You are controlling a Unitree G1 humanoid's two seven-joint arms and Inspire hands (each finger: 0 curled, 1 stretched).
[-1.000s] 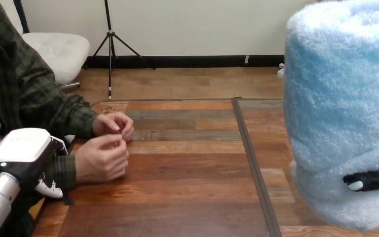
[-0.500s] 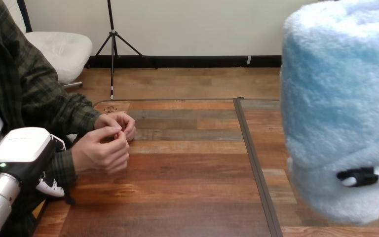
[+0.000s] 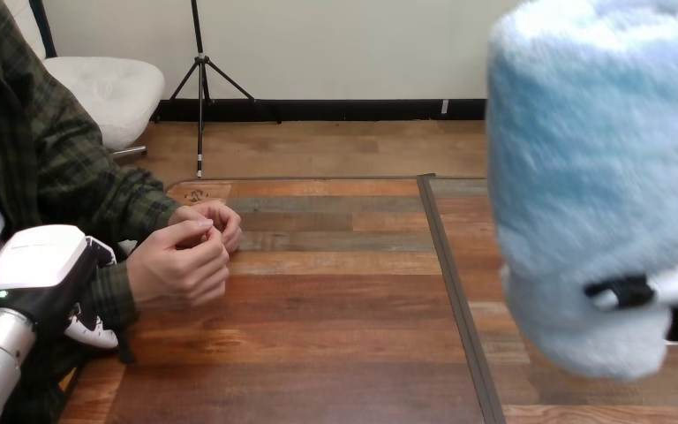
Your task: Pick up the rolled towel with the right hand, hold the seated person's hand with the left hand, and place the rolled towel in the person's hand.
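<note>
At right, fingers (image 3: pixel 625 292) seemingly clasp towel (image 3: pixel 596 168).

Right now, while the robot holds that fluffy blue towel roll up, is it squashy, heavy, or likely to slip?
Probably squashy: the rolled towel narrows where the right hand wraps it. Likely light for its bulk, since one hand carries it clear of the table. Its fuzzy pile should resist slipping.

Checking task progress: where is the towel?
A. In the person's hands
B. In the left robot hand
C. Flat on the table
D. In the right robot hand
D: the right robot hand curls round the towel, apart from the person's hands.
</note>
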